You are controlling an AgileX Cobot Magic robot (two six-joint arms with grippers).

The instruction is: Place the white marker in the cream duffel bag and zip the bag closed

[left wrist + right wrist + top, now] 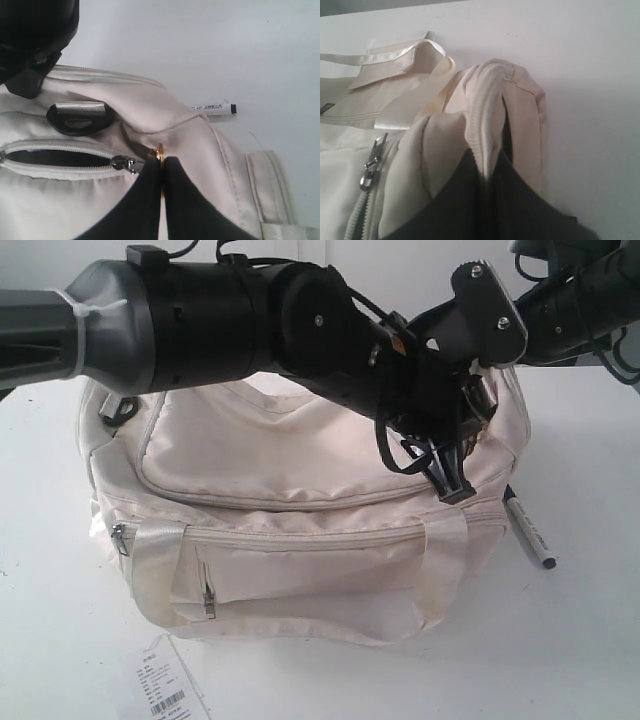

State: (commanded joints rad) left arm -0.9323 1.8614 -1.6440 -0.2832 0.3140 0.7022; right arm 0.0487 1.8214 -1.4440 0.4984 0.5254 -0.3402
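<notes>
Not yet bagged: slim white marker [527, 528] beside cream fabric duffel bag [300, 460]. L tool [161, 167] clamped on gold zip pull [160, 150], R tool [490, 185] on bag seam [487, 125].

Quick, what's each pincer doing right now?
Left pincer: closed, pinching a small gold-coloured ring on the soft cream fabric duffel bag.
Right pincer: closed, gripping that bag's zip edge.

Robot test bench (a lab, seemingly), white tabletop [590, 660], two black arms [200, 310]

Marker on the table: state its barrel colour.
White barrel on the marker, dark end; best in left wrist view.
</notes>
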